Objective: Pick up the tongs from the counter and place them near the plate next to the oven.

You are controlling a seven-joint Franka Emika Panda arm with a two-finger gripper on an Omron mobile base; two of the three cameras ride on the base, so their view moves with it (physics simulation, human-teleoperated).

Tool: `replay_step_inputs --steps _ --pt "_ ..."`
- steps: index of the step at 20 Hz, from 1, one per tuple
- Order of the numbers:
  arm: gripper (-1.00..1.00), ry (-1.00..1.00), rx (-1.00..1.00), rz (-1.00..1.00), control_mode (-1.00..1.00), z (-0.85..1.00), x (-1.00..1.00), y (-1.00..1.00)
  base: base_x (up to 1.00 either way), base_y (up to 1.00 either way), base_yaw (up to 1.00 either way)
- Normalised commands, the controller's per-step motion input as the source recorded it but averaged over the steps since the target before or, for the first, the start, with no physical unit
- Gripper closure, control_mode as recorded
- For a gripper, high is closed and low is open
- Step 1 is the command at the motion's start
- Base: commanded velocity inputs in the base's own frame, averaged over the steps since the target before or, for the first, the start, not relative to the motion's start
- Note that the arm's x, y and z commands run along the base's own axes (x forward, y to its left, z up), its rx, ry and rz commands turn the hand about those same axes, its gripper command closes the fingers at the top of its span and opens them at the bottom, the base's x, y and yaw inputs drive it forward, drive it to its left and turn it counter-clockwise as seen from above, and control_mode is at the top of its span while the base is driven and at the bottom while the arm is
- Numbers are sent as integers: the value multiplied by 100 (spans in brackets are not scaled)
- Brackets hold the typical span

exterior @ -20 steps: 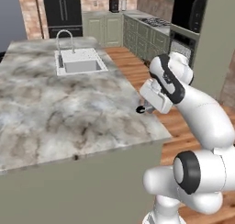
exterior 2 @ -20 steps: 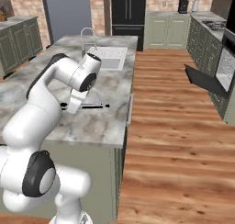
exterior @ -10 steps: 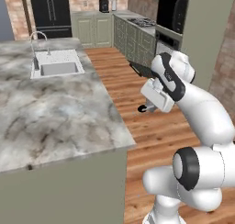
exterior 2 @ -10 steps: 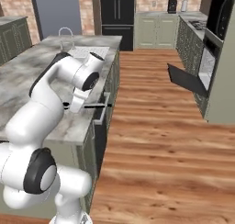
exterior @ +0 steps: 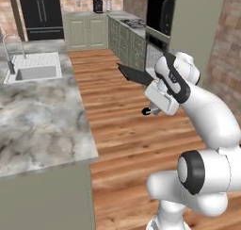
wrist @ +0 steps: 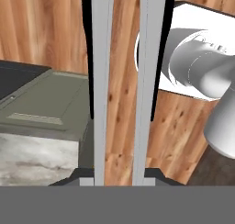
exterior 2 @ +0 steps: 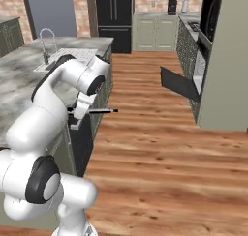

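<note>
We see the counter [exterior: 42,125] off to the left in the left base view, its marbled top carrying an inset white sink [exterior: 35,69] near its far end, with the arched tap [exterior: 10,50] standing at the sink's left rim; we cannot make out anything lying in the basin. In the right base view the same counter [exterior 2: 19,80] runs along the left side, with the sink [exterior 2: 65,56] near its far right corner. Across the wooden floor [exterior 2: 160,153] the oven [exterior: 157,50] sits in the sage-green cabinetry, and its door [exterior 2: 180,83] hangs open and down toward the aisle, a dark slab tilted out from the wall; we cannot tell what is inside. Our gripper [exterior 2: 77,115] is off the counter, out past its long right edge and above the floor, with the jaws drawn in narrow and clamped on the tongs [exterior 2: 99,110]. The tongs stick out sideways from the hand toward the oven side, roughly level, their dark tip reaching over the floorboards well apart from the oven door. In the left base view the gripper [exterior: 157,106] shows at mid-frame with a dark end of the tongs [exterior: 147,111] poking out to its left, between the counter's edge and the oven. In the hand view the tongs [wrist: 102,81] run as two pale bars straight up from between the fingertips, with floor and the counter's edge behind them.
</note>
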Motion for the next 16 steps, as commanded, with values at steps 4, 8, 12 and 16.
replay_step_inputs --steps 4,8,12,16 --pt "100 0 0 0 100 0 0 0 50 -55 0" --pt "100 0 0 0 100 0 0 0 86 -23 3" --pt "100 0 0 0 100 0 0 0 93 -10 3" --pt "100 0 0 0 100 0 0 0 94 -9 4"
